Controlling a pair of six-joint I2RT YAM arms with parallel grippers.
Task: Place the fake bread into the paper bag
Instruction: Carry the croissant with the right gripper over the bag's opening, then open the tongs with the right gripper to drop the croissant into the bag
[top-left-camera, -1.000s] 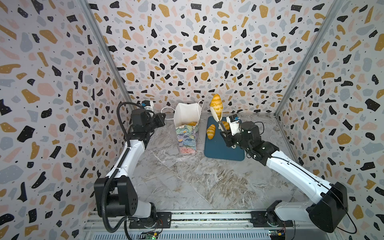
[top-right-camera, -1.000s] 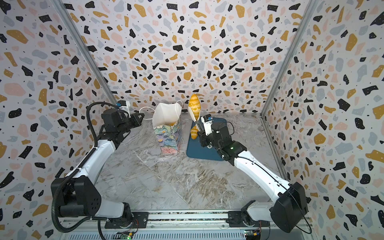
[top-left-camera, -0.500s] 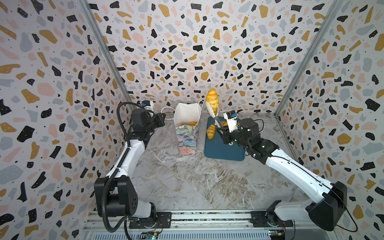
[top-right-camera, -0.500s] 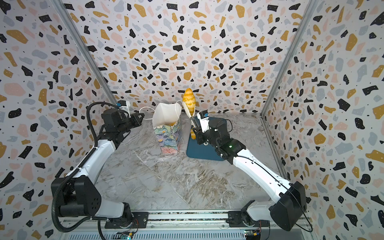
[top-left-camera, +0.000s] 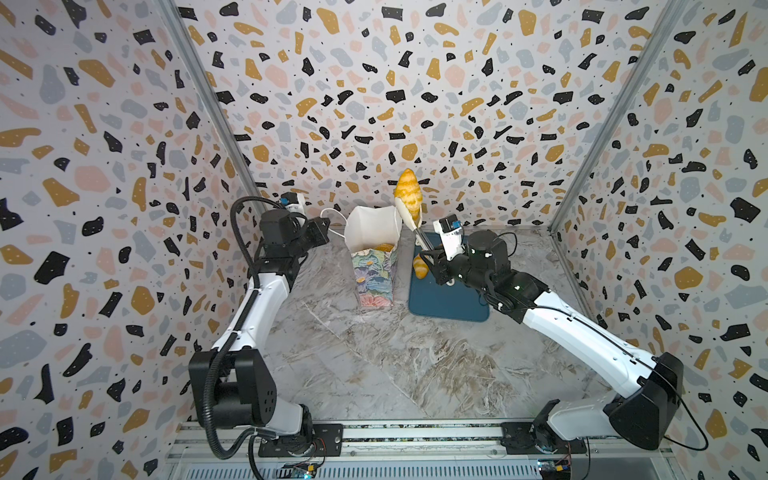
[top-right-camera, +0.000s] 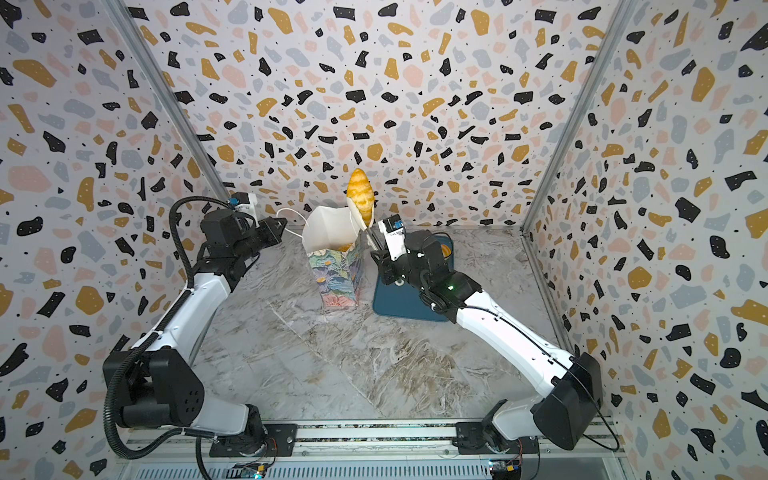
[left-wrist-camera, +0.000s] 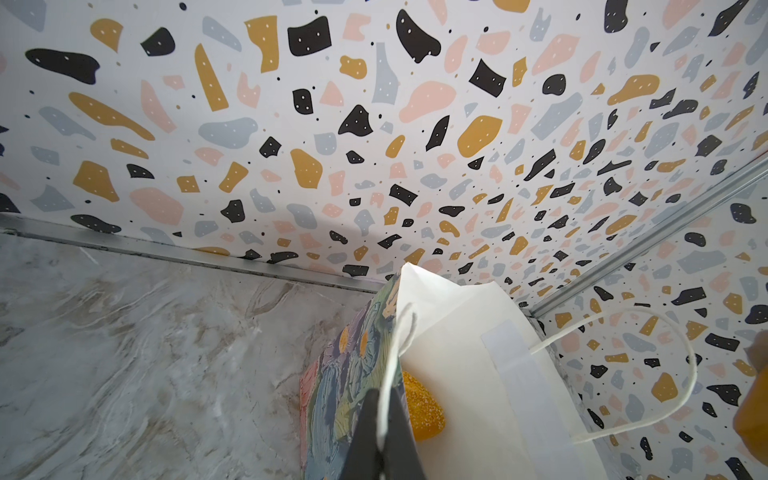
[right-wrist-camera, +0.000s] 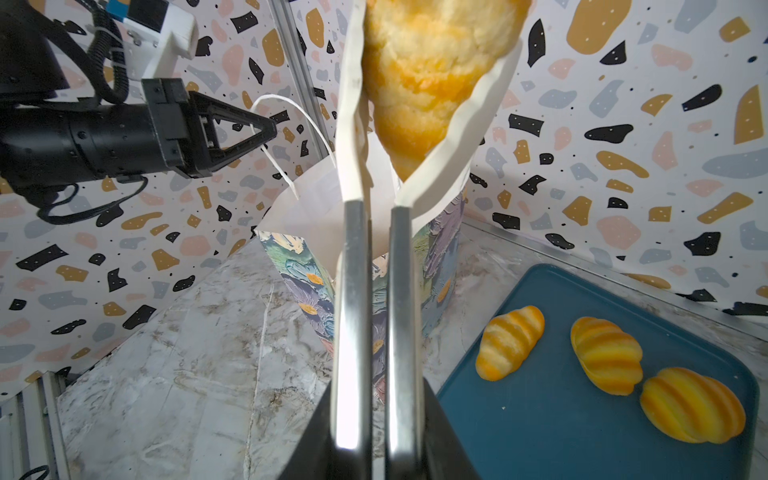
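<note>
1. Table: marbled top that carries everything below.
2. Tray: flat and dark blue, lying just beside the paper bag on the right arm's side.
3. Paper bag: stands upright near the back wall with its mouth open. It is white inside and has a floral print outside.
4. Right gripper: over the tray's far end and angled up toward the bag. Its jaws are pressed together on a pair of tongs.
5. Left gripper: level with the bag's rim on the side away from the tray. Its fingers are pinched tight on the bag's cord handle.
6. Tongs: two metal arms with white tips, which clamp the croissant.
7. Croissant: striped golden fake bread, held point down above the bag's rim on the tray side. It touches nothing but the tong tips.
8. Fake bread in bag: one golden piece lies inside and shows below the rim.
9. Fake bread on tray: three pieces, namely a striped croissant and two ridged rolls, close together but not stacked.
</note>
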